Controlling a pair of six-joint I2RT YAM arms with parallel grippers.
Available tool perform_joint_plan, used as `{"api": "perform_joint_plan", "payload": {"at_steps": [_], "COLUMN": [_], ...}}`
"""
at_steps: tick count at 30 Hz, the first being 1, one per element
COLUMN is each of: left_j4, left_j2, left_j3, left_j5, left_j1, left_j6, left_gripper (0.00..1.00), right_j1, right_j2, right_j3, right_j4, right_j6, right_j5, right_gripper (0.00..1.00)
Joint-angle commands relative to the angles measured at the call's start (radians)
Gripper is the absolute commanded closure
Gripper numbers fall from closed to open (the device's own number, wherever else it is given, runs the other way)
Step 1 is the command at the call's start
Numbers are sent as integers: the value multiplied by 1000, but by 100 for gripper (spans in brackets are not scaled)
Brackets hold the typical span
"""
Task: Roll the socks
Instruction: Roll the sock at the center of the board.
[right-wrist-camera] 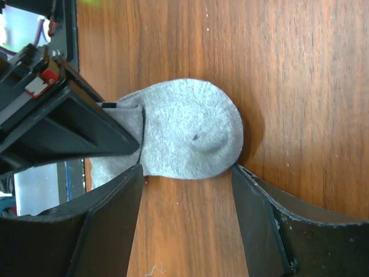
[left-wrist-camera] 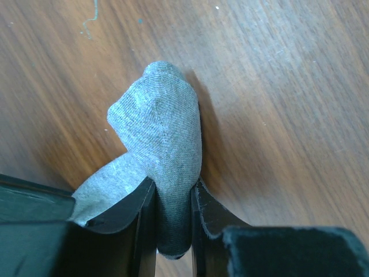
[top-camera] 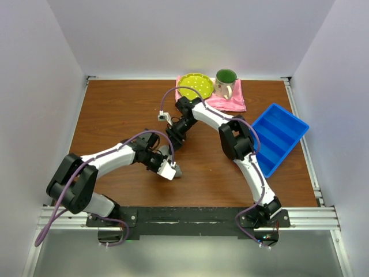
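White walls close the bench (top-camera: 115, 104) on its left, far and right sides, and a metal rail (top-camera: 190, 214) runs along its near edge, where both arm bases are bolted. Bare wood shows from 9 to 11 o'clock.

The left arm reaches in from 7 o'clock. The left gripper (left-wrist-camera: 173, 184) has its jaws drawn narrow, pinching a fold of the grey sock (left-wrist-camera: 161, 133). The sock lies on the wood just off the bench's middle towards 7 o'clock, and its rounded end bunches up beyond the fingertips.

The right arm rises from 5 o'clock, bends over the middle and drops onto the same spot from the far side. The jaws of the right gripper (right-wrist-camera: 187, 173) stand wide, one on each side of the sock's rounded end. One fingertip (right-wrist-camera: 239, 173) is just beside the fabric, and neither jaw presses it.

At 12 o'clock a pink cloth (top-camera: 230, 101) lies against the far edge. A yellow-green dotted dish (top-camera: 195, 85) rests at its left end, and a mug (top-camera: 226, 82) with a green inside stands upright on it. Whether the mug holds anything cannot be told.

At 3 o'clock a blue tray (top-camera: 279, 135) with lengthwise ridges sits askew, its outer corner at the bench's right edge. The right arm overlaps its left edge.
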Motion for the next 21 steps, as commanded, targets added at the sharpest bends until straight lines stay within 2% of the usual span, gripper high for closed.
{"api": "perform_joint_plan", "payload": {"at_steps": [1,6,9,10,13,16,17,19,21], "left_j4": [-14,-19,-20,-19,-19,-19,-19,-17,-11], "left_j2": [-17,-15,-18,-21,-23,-24,-24,-29,-34], "left_j3": [46,52,52,52,51,49,49,48,45], "left_j5": [23,25,28,28,31,31,31,35,37], "left_j1": [-4,-6,-6,-6,-6,-6,-6,-6,-6], "left_j6": [22,18,16,15,10,9,7,7,4], "left_gripper": [100,100,100,100,100,100,100,100,100], "right_j1": [8,34,40,43,45,46,46,49,53], "right_j2": [14,60,73,74,68,63,65,60,57], "right_j3": [28,30,14,-4,-36,-59,-64,-70,-76], "right_j4": [23,18,28,50,86,118,127,147,162], "right_j6": [32,42,53,62,81,118,130,150,170], "right_j5": [-24,-29,-30,-25,-10,7,10,13,36], "right_gripper": [32,34,45,54,59,71,84,97,100]}}
